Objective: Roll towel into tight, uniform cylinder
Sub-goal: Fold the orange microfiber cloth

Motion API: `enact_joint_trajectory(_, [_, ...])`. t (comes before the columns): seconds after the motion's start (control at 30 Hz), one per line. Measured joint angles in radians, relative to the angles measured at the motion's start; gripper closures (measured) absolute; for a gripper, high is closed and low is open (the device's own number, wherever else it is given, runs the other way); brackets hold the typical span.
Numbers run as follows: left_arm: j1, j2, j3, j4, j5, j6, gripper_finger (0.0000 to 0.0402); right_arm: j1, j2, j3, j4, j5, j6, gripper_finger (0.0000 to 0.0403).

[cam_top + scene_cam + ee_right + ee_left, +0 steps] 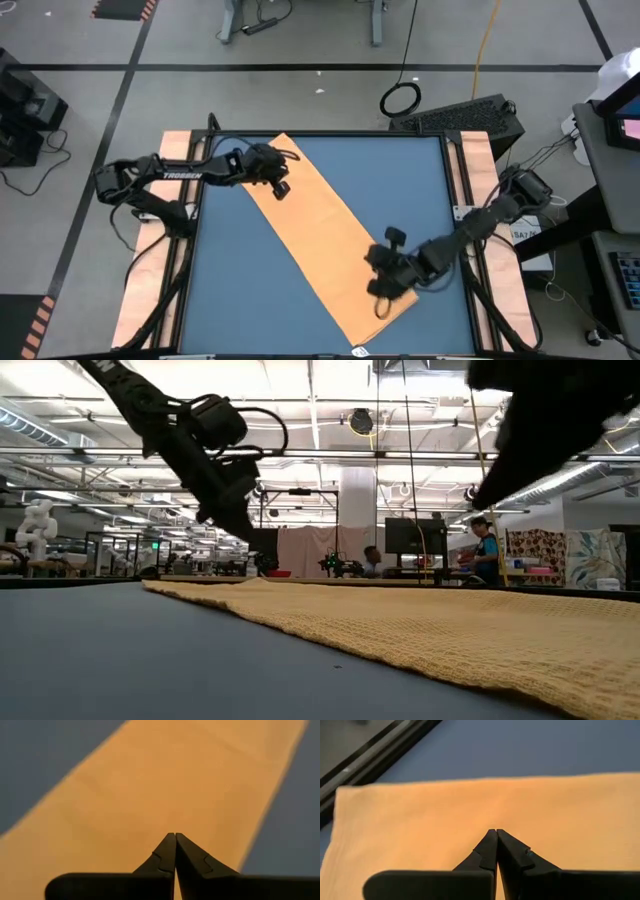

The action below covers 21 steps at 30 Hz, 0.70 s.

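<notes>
The orange-yellow towel [330, 240] lies spread flat as a long strip slanting across the blue table [250, 290], from the far left to the near right. Its small white tag [358, 351] sits at the near end. My left gripper [283, 188] hangs shut above the towel's far-left end [470, 800]; the low view shows its tips [245, 535] clear of the cloth. My right gripper [380, 292] hangs shut above the towel's near-right part [165, 780], also raised in the low view [485, 500].
Bare blue tabletop lies on both sides of the towel strip. Black rails and wooden strips [150, 290] border the table's left and right. Beyond the far edge, the low view shows a workshop with people [487, 550] at desks.
</notes>
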Motion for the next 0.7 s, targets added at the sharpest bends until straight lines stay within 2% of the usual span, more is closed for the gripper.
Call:
enact_joint_trajectory(0.1, [-0.023, 0.0, -0.022, -0.003, -0.048, -0.024, 0.0391, -0.107, -0.003, 0.0, -0.001, -0.035, -0.066, 0.0403])
enact_joint_trajectory(0.3, [-0.07, -0.038, -0.035, -0.014, -0.058, -0.05, 0.0391, -0.377, -0.031, 0.0, 0.07, -0.219, -0.259, 0.0403])
enact_joint_trajectory(0.53, [-0.072, -0.11, -0.053, -0.015, -0.149, -0.069, 0.0391, -0.64, -0.04, 0.0, 0.19, -0.462, -0.484, 0.0403])
enact_joint_trajectory(0.7, [-0.067, -0.114, -0.053, -0.002, -0.158, -0.023, 0.0391, -0.719, -0.041, 0.0, 0.238, -0.468, -0.613, 0.0403])
